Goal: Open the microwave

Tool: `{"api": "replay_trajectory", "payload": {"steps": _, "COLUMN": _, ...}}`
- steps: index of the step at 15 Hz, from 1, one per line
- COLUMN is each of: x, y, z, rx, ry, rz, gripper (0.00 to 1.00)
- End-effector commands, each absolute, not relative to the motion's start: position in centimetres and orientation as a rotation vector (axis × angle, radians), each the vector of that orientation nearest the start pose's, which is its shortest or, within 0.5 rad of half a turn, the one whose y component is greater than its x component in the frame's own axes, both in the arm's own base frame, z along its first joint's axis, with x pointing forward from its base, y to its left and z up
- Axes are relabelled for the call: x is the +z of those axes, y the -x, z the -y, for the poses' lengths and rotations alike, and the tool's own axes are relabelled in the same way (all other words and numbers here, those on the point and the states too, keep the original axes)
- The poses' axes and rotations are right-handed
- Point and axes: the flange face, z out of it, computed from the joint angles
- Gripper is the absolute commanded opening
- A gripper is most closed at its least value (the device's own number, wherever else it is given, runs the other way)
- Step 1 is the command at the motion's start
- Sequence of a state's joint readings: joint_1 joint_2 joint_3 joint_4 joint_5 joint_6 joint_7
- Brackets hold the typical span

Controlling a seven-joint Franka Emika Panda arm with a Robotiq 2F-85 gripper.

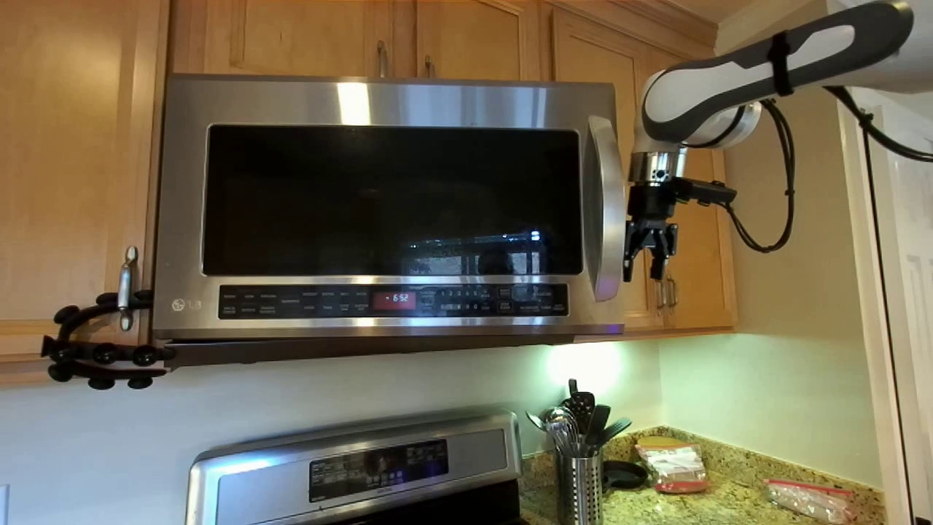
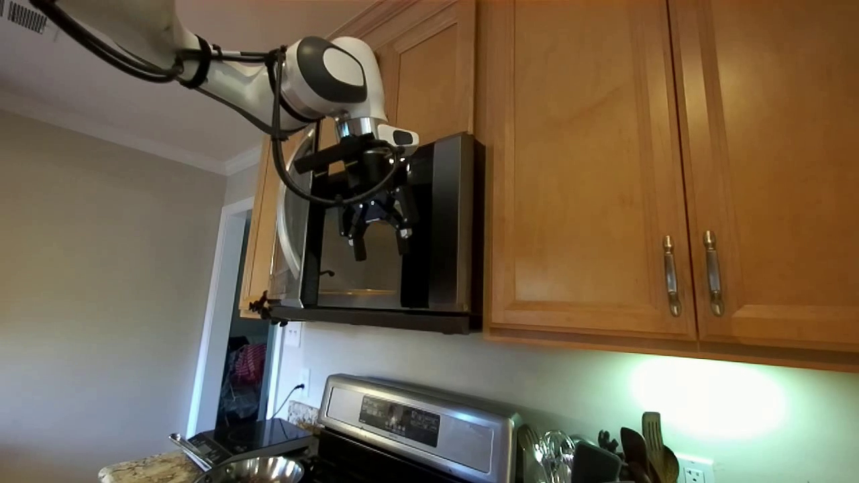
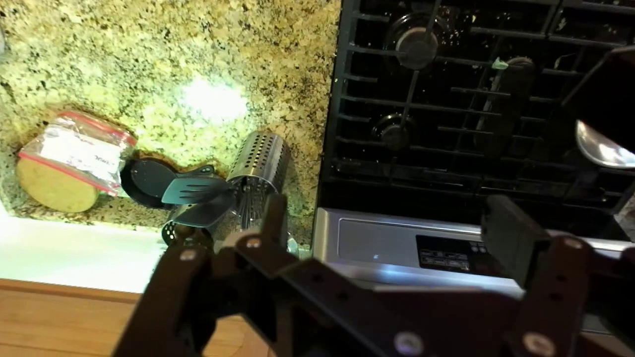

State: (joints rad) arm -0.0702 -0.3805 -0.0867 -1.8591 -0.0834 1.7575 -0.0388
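Observation:
The wide steel microwave (image 1: 175,219) hangs between cabinets and shows also in an exterior view (image 2: 449,221). Its dark glass door (image 1: 393,204) stands partly open, free edge swung out from the body. The curved steel handle (image 1: 609,211) is at the free edge and shows in both exterior views (image 2: 287,208). My gripper (image 1: 643,273) is open and empty, pointing down, just beside the handle. In an exterior view the gripper (image 2: 382,251) is on the door's inner side. I cannot tell whether it touches the door. In the wrist view the fingers (image 3: 389,213) are wide apart.
A black flexible tripod (image 1: 102,354) grips near the microwave's lower left corner. Below are the steel stove panel (image 1: 357,467), a utensil holder (image 1: 581,488) and a pan (image 2: 262,469). A dark slanted shape (image 3: 607,99) at the wrist view's right edge is unclear.

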Motion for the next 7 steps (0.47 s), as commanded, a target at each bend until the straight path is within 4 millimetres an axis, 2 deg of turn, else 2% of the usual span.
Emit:
{"api": "replay_trajectory", "payload": {"steps": 1, "x": 69.34, "y": -44.75, "z": 8.25, "rx": -0.425, "ry": 3.188, "rz": -0.164, "gripper": 1.00}}
{"api": "replay_trajectory", "payload": {"steps": 3, "x": 68.95, "y": -45.29, "z": 7.97, "rx": -0.411, "ry": 3.192, "rz": -0.155, "gripper": 1.00}}
{"api": "replay_trajectory", "payload": {"steps": 7, "x": 69.09, "y": -45.16, "z": 8.11, "rx": -0.415, "ry": 3.191, "rz": -0.159, "gripper": 1.00}}
